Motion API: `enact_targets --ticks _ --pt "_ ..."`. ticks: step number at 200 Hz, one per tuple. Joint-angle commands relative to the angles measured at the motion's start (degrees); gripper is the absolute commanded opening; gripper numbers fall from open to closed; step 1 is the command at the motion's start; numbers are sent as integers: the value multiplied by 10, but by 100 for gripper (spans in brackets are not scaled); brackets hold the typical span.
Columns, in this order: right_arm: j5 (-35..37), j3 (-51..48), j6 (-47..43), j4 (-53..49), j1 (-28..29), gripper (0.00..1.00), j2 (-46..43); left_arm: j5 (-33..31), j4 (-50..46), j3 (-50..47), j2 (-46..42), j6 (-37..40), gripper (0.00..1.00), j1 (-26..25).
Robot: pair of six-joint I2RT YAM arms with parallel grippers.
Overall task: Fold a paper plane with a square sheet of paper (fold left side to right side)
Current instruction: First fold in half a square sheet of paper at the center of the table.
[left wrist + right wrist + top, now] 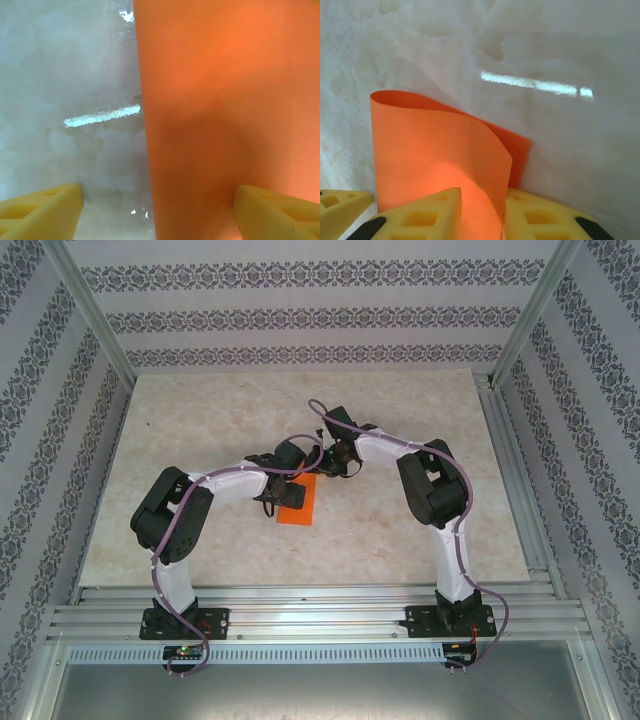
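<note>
The square sheet of paper (298,502) lies on the table (60,75), one side curled over for the fold. The left gripper (157,189) is spread wide over the flat edge, likely to steady it. The right gripper (482,192) closely flanks the flap, but whether it grips cannot be told.

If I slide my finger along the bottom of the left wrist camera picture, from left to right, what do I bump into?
Yellow finger → pale table → orange paper → other yellow finger.
</note>
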Motion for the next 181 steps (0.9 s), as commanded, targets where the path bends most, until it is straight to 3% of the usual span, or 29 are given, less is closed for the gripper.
enact_targets --ticks 1,33,99,181 --pt "30 -13 -16 -9 -21 29 -41 -32 -46 -33 50 -1 79 0" --pt "36 -38 -15 0 -26 32 -63 -31 -46 -33 52 -1 79 0" --pt "-33 -101 44 86 8 11 -79 -29 -47 -30 51 0 79 0" --pt "-18 -102 54 70 31 8 -47 -19 -42 -31 48 0 78 -1"
